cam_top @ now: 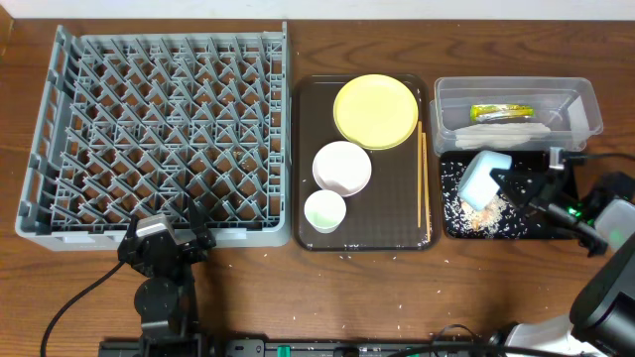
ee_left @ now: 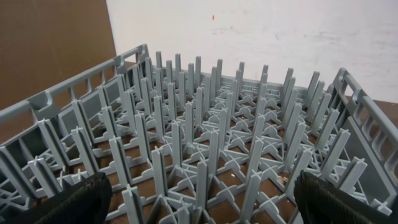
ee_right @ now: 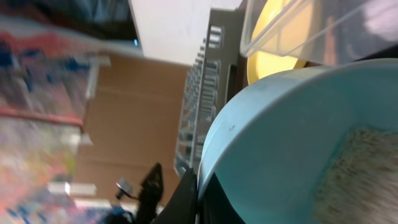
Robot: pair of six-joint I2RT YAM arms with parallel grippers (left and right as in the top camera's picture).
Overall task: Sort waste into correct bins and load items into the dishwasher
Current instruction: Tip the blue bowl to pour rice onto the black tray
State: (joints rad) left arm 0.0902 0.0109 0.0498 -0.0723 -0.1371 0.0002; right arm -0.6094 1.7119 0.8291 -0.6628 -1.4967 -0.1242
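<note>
The overhead camera looks straight down on the whole table (cam_top: 397,297). The left wrist camera sits low at the 6 o'clock edge of the dish rack (ee_left: 205,124), facing 12 o'clock across it. The right wrist camera, at 3 o'clock, faces 9 o'clock, hard against the light blue dish (ee_right: 280,137). The yellow plate (ee_right: 267,68) and the rack beyond it also show overhead.

Moulded dish rack (cam_top: 159,139): matt grey plastic. Beside the rack, tray (cam_top: 392,198): dark brown, textured. Clear tub (cam_top: 511,84): glossy plastic. Thin chopsticks (cam_top: 425,188): bare wood. The light blue dish (cam_top: 483,177): smooth.
</note>
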